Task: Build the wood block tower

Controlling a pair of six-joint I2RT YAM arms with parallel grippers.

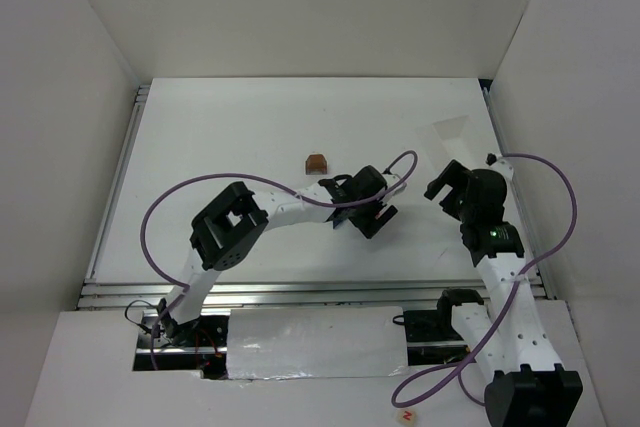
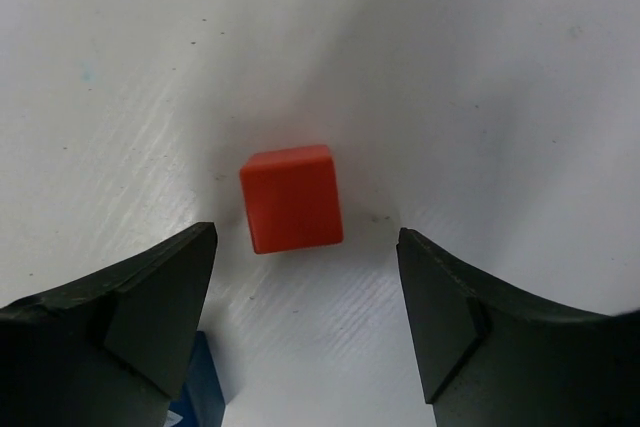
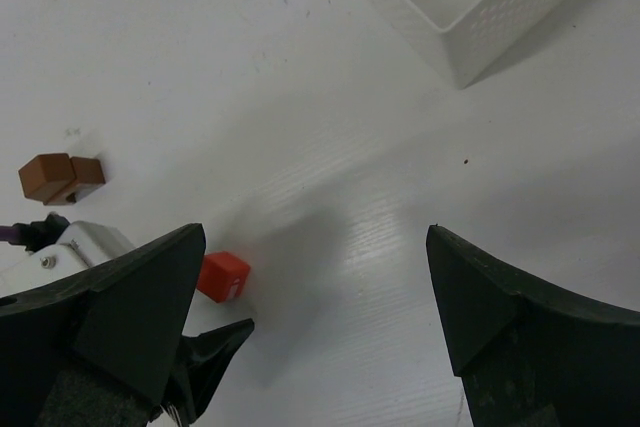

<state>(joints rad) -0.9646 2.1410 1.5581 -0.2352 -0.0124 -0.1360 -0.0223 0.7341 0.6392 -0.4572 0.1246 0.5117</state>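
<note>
Left wrist, smooth red cube (image 2: 292, 197), flat tabletop (image 2: 470, 77)

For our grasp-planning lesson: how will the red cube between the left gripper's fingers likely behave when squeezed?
The red cube looks rigid and flat-faced, so it probably won't deform or roll. It sits slightly skewed to the open left gripper, so closing may twist it. Its smooth faces might slide on the white table.
</note>
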